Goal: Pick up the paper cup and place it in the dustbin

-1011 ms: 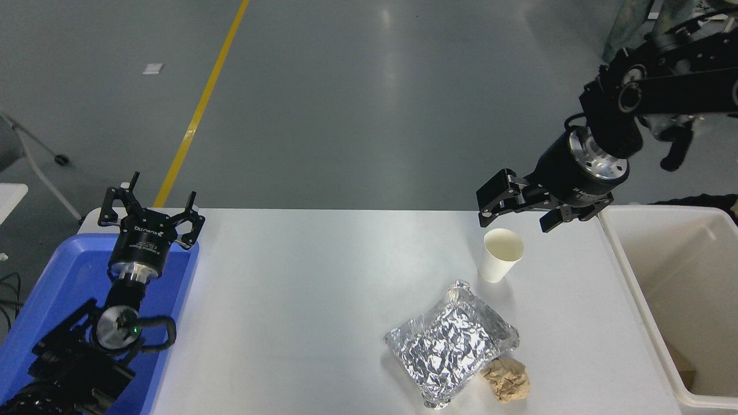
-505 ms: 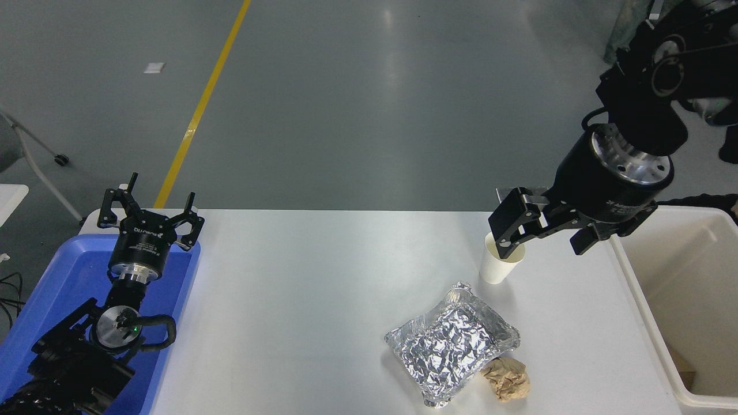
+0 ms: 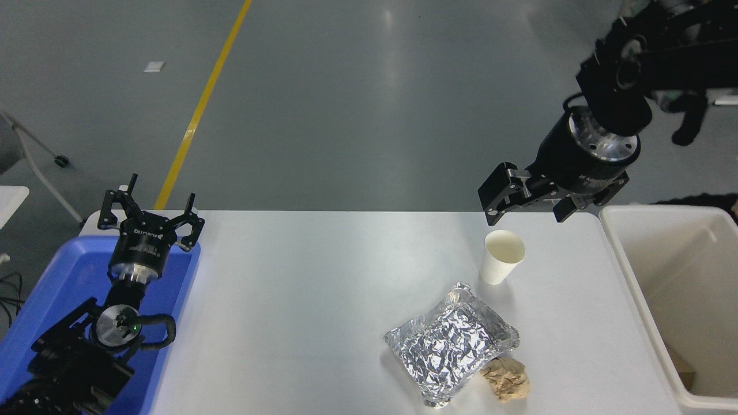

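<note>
The white paper cup [image 3: 500, 256] stands upright on the white table [image 3: 323, 288], right of centre, its cream inside showing. My right gripper [image 3: 527, 210] is open and empty. It hangs high above and behind the cup, apart from it. The cream-white dustbin [image 3: 634, 288] stands at the table's right edge, right of the cup. My left gripper [image 3: 151, 216] is open and parked at the lower left, over the blue tray.
A crumpled foil packet [image 3: 452, 341] lies in front of the cup. A brown paper ball [image 3: 507, 378] lies at its right front corner. A blue plastic tray [image 3: 69, 276] sits at the left edge under my left arm.
My right gripper dipped towards the cup's rim half a second ago, then rose and drew back. The cup has not moved. The left arm is still.
</note>
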Robot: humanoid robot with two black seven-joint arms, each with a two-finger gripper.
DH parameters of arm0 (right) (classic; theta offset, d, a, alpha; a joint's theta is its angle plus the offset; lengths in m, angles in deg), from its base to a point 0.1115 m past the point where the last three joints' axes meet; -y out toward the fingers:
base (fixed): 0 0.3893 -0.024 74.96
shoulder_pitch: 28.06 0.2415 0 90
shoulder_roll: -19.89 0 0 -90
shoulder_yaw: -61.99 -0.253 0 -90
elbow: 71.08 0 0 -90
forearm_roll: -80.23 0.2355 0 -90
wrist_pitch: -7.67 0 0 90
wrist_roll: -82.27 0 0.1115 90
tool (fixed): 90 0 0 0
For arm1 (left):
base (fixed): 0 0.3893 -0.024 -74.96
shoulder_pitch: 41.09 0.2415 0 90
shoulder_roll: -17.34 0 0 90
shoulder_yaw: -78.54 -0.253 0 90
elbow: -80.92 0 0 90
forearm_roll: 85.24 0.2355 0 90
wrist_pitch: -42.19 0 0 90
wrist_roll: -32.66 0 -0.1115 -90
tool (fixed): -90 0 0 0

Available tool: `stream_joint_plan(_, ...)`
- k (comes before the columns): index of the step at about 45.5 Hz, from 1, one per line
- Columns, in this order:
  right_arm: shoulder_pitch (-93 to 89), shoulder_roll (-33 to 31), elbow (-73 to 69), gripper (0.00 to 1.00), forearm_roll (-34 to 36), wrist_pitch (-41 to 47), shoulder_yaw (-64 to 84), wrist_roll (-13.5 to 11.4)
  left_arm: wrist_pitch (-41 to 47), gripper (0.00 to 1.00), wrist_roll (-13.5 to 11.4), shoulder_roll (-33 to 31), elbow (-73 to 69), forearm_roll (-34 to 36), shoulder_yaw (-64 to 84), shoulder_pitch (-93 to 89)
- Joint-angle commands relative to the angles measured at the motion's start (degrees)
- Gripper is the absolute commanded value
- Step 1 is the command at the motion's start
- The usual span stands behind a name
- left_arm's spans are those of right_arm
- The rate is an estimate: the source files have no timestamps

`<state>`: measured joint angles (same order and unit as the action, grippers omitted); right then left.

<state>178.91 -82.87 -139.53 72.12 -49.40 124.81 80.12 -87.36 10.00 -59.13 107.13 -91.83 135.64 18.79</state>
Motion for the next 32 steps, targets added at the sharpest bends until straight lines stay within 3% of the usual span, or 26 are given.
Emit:
stream_joint_plan(1,-19.57,0.72,14.82,1.0,-4.72,-11.13,-3.23,-0.05,0.0,1.0,-0.01,0.0,-0.02,0.0,-0.06,-0.03)
stream_joint_plan(25,-42.87,3.18,29.24,0.97,-14.3,-20.72,-12.98,-0.05,0.0,1.0,-0.02,0.0,-0.02,0.0,-0.06,-0.03)
stream_joint_plan(32,-46.21,3.27,32.14,0.78,-14.56,-21.5,-13.95,-0.05,0.0,1.0,-0.1,0.0,-0.02,0.0,-0.06,-0.03)
